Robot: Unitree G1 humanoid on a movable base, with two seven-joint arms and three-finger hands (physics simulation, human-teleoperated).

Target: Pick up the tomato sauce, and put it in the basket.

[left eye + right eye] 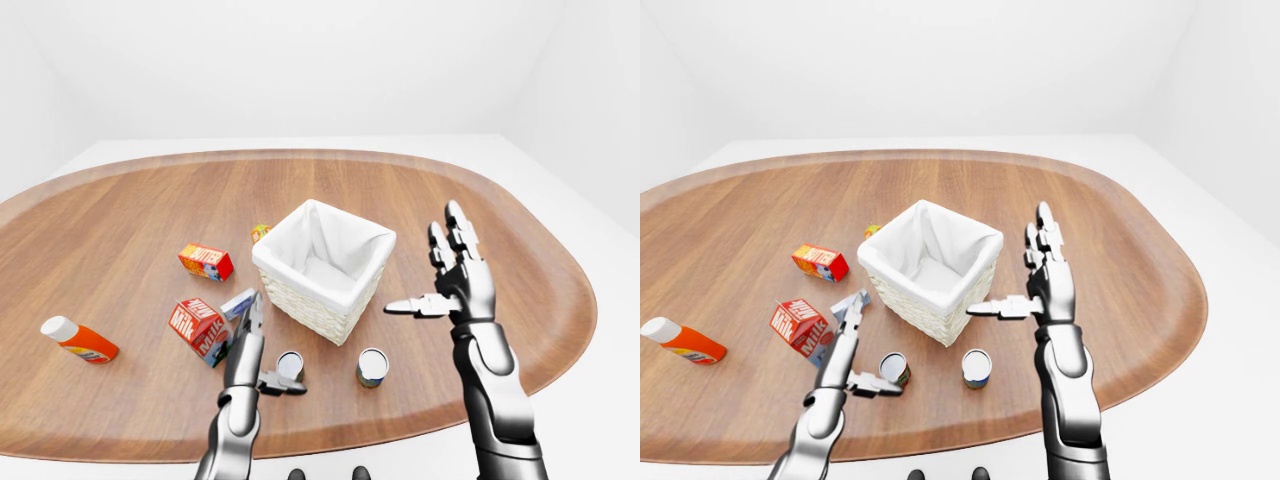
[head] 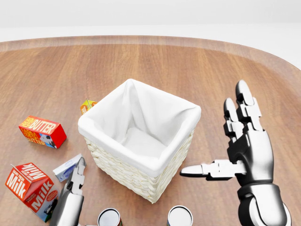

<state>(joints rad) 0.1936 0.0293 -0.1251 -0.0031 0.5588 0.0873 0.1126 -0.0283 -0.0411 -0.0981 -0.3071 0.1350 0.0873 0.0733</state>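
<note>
Cut off and covered

Head view's bottom edge crops both cans (image 2: 109, 218); the left hand (image 1: 250, 340) overlaps the milk carton (image 1: 197, 327).
</note>
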